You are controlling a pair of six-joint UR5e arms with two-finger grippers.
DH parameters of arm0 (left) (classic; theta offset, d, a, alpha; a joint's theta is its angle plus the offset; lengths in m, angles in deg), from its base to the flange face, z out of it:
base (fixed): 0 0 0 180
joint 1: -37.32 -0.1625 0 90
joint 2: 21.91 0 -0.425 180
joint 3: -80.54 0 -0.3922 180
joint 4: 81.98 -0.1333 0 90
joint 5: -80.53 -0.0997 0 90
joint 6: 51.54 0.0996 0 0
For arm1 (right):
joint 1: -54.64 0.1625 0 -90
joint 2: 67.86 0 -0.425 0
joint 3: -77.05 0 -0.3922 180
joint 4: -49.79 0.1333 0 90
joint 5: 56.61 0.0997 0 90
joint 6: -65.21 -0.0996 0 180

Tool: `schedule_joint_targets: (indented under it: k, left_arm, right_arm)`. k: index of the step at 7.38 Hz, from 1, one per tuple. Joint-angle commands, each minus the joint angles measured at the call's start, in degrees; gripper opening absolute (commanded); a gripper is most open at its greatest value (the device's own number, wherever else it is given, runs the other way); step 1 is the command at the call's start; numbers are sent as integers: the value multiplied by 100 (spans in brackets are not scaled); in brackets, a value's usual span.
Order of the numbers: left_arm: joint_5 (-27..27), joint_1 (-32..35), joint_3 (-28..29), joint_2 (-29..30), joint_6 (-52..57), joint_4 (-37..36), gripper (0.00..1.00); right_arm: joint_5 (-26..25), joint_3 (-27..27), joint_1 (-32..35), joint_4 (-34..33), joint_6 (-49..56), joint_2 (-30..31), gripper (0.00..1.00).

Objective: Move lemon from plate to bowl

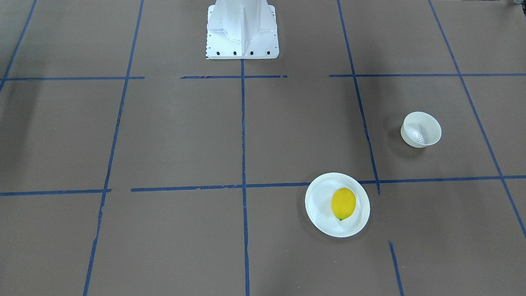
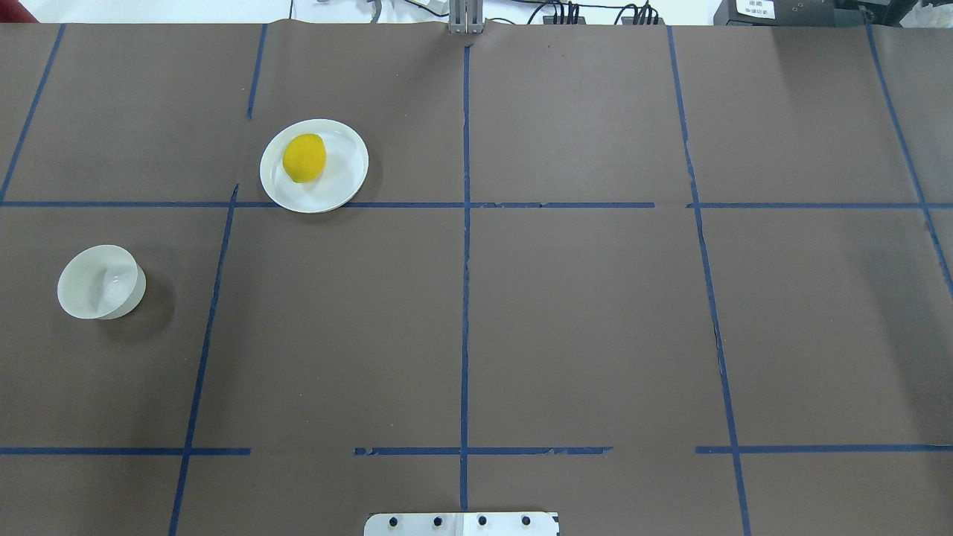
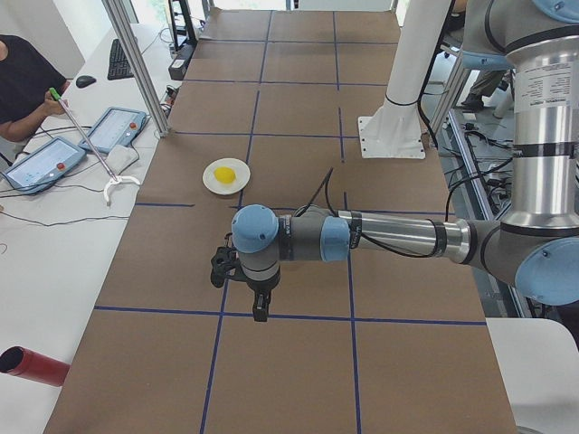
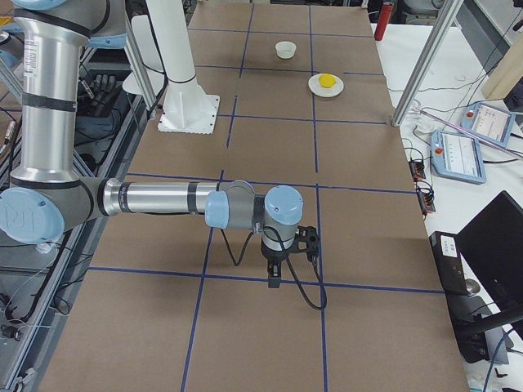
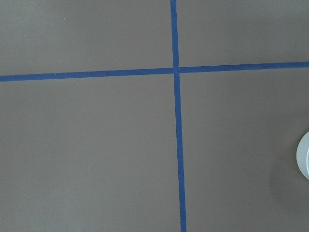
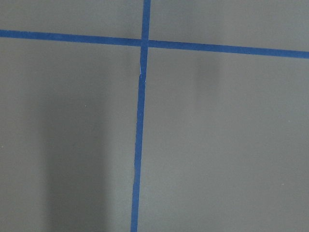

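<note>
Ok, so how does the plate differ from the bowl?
The plate is flat and wide; the bowl is deep and narrower. The plate holds the lemon; the bowl is empty. The plate lies farther from the robot's base, the bowl nearer and further to its left. Both are round, whitish and upright.

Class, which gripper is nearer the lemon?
Left. The left gripper hangs over the table half that holds the lemon; the right gripper hangs over the opposite end.
</note>
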Motion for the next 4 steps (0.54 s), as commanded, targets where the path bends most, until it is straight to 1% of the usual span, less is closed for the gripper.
schedule_joint_targets:
  k: [1, 4]
  left_arm:
    - [14, 20, -38, -66, 9, 11, 100]
    - [-13, 20, -82, -40, 0, -7, 100]
  right_arm:
    - [0, 0, 0, 0, 0, 0, 100]
    - [0, 0, 0, 0, 0, 0, 100]
